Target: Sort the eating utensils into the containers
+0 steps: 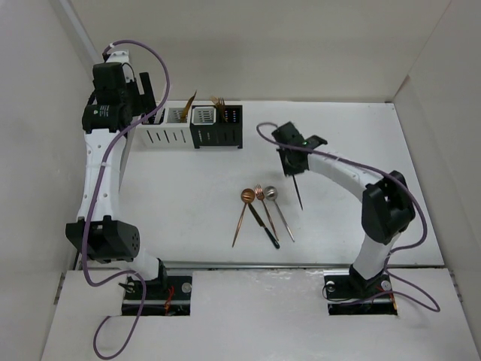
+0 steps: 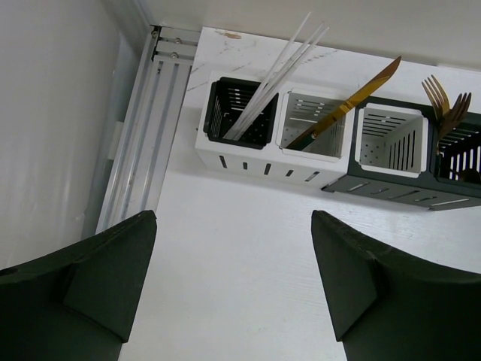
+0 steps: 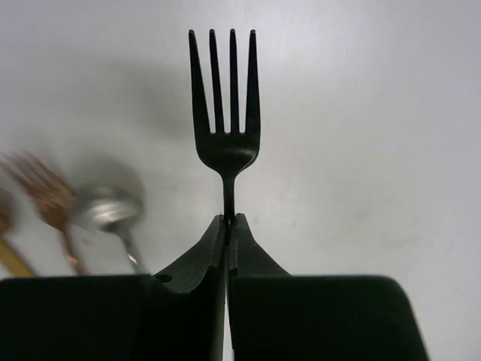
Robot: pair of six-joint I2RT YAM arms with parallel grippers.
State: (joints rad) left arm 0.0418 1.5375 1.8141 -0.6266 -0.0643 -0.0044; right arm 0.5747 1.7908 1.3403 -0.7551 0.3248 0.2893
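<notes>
White worktop point(image 1: 188, 188), open room toward three o'clock: right arm point(image 1: 342, 171) arches over centre, right claw point(image 3: 227, 224) clamped on slim black metal fork point(image 3: 224, 105); left claw point(image 2: 231, 219) spread wide, facing perforated caddies point(image 2: 316, 143) at eleven o'clock.

Four caddies point(image 1: 214, 138) in row, black fork point(image 3: 224, 113) clamped by handle, loose utensils point(image 1: 258, 193) mid-table

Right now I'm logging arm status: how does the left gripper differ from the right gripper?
The left gripper is open and empty; the right gripper is shut on a black fork. The left gripper faces the caddies by the back edge; the right gripper is mid-table, beside the loose utensils. Both have dark fingers.
</notes>
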